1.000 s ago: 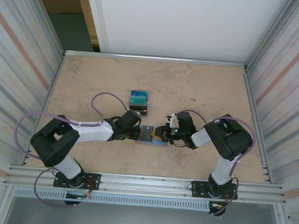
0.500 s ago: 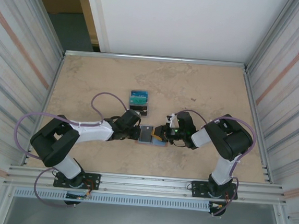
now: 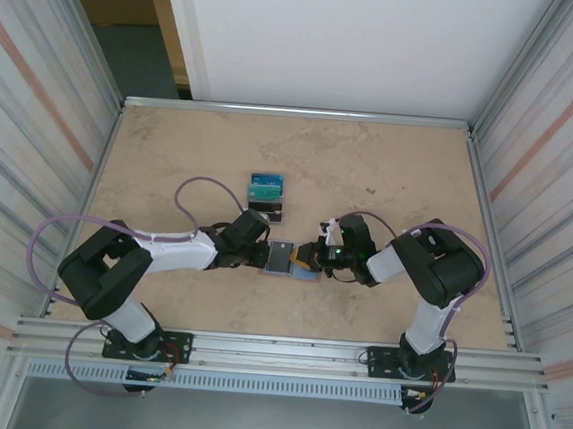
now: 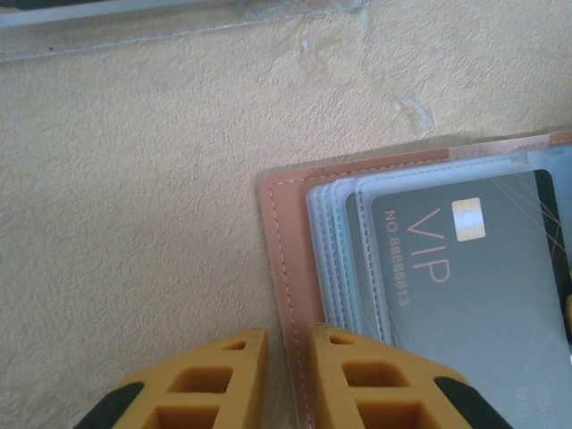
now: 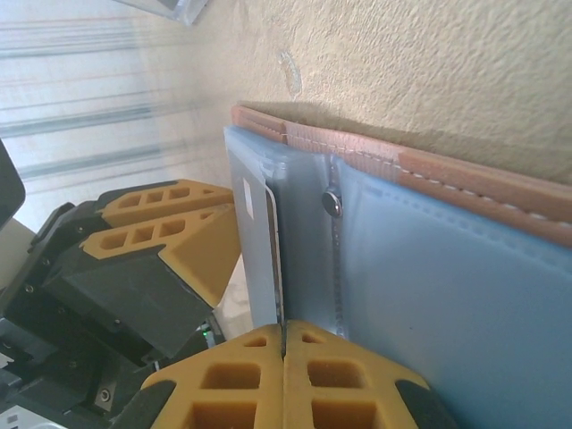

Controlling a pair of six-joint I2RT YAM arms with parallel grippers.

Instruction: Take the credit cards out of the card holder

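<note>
The salmon-pink card holder (image 3: 281,257) lies open on the table between both arms, its blue-grey inside (image 5: 429,268) facing up. My left gripper (image 4: 288,335) is part open over its stitched pink edge (image 4: 284,232), one finger on either side. A grey credit card (image 4: 465,268) marked VIP sits in the clear sleeves. My right gripper (image 5: 284,338) is shut on the thin edge of that credit card (image 5: 259,241), which stands up from the sleeve. In the top view the left gripper (image 3: 263,257) and right gripper (image 3: 308,256) face each other across the holder.
A teal-blue faced piece (image 3: 266,185) and a dark block (image 3: 270,211) lie just beyond the holder. The left gripper's yellow fingers (image 5: 170,214) are close in front of the right wrist. Corrugated walls (image 3: 31,152) enclose the table; a metal rail (image 3: 275,349) runs along the near edge.
The right gripper's jaws have closed fully on the card's edge. Both arms and the card holder stay almost where they were.
</note>
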